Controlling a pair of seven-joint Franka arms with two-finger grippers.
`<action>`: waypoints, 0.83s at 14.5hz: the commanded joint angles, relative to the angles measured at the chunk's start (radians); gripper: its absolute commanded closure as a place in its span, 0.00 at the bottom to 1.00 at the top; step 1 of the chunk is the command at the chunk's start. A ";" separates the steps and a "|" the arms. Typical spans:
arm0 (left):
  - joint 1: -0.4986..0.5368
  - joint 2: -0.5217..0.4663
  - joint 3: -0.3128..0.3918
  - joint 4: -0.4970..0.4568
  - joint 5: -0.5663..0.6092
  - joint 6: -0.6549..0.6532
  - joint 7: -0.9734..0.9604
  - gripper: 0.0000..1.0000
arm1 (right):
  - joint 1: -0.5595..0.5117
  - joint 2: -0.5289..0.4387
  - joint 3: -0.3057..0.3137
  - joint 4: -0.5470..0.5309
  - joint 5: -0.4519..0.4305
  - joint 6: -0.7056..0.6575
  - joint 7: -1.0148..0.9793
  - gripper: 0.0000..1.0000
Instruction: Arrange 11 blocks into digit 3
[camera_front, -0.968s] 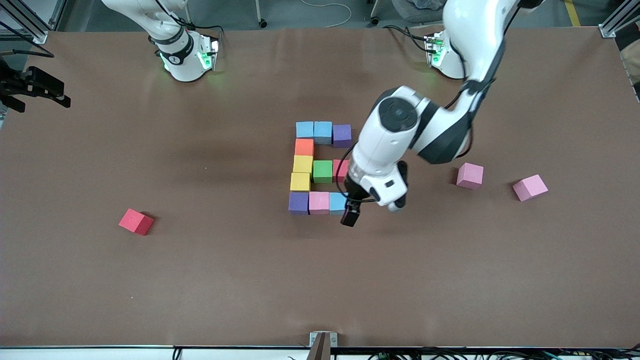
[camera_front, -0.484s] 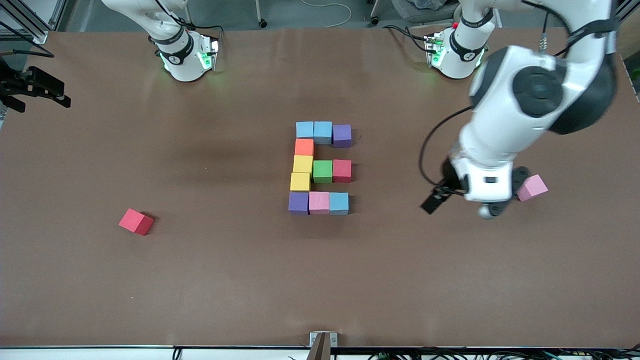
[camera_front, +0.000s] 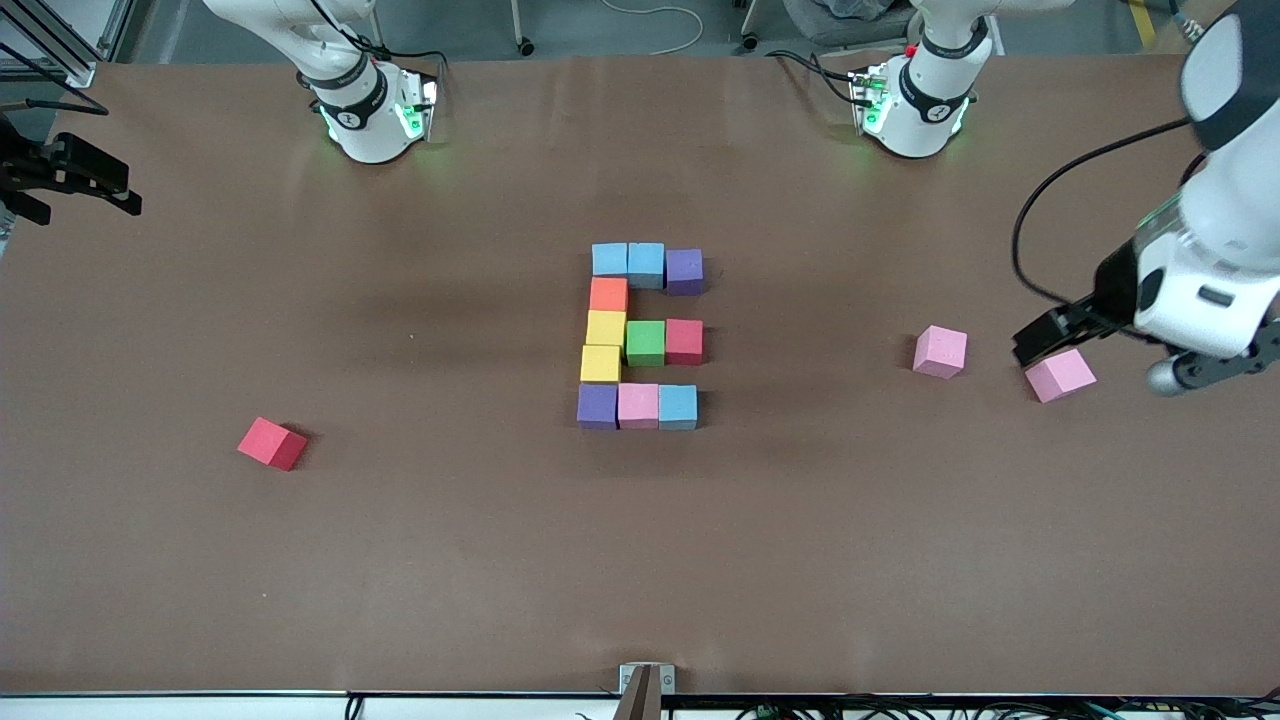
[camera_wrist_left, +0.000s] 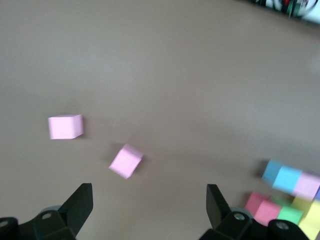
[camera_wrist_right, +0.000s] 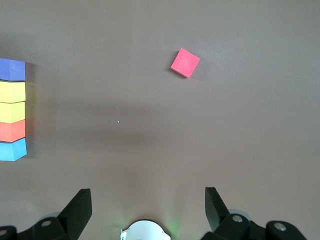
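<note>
While both arms hang above it, we see the brown bench (camera_front: 420, 560) carrying everything.

Next in size is the left arm, reaching from its base out to its own end of the bench. Its left gripper (camera_wrist_left: 149, 210) hangs in the air over the bench near two pink blocks, fingers spread wide and holding nothing.

We find the right gripper (camera_wrist_right: 148, 210) in its wrist view and the front view, spread wide and empty too, looking down on the bench near the right arm's base; this arm waits.

At mid-bench we see the digit 3 (camera_front: 640, 337) laid out flat, eleven cubes touching or almost touching. Its bar farthest from the front camera is two blue blocks (camera_front: 628, 260) and a purple block (camera_front: 684, 271). The column, on the side toward the right arm's end, runs orange block (camera_front: 608, 294), then two yellow blocks (camera_front: 604, 345). The middle bar adds a green block (camera_front: 645, 342) and a red block (camera_front: 684, 341). The nearest bar reads purple cube (camera_front: 597, 406), pink cube (camera_front: 638, 405), light blue cube (camera_front: 677, 406).

Three loose cubes lie well apart from the figure: a first pink block (camera_front: 940, 351) and a tilted second pink block (camera_front: 1060, 375) toward the left arm's end, and a lone red cube (camera_front: 272, 443) toward the right arm's end.
</note>
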 joint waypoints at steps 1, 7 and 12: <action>0.015 -0.082 0.028 -0.043 0.006 -0.102 0.155 0.00 | -0.005 -0.023 0.004 -0.022 -0.003 0.000 -0.001 0.00; 0.061 -0.217 0.057 -0.162 0.006 -0.158 0.292 0.00 | -0.007 -0.023 0.004 -0.023 -0.003 0.000 -0.003 0.00; 0.076 -0.363 0.050 -0.322 -0.005 -0.110 0.294 0.00 | -0.007 -0.023 0.004 -0.023 -0.003 0.000 -0.003 0.00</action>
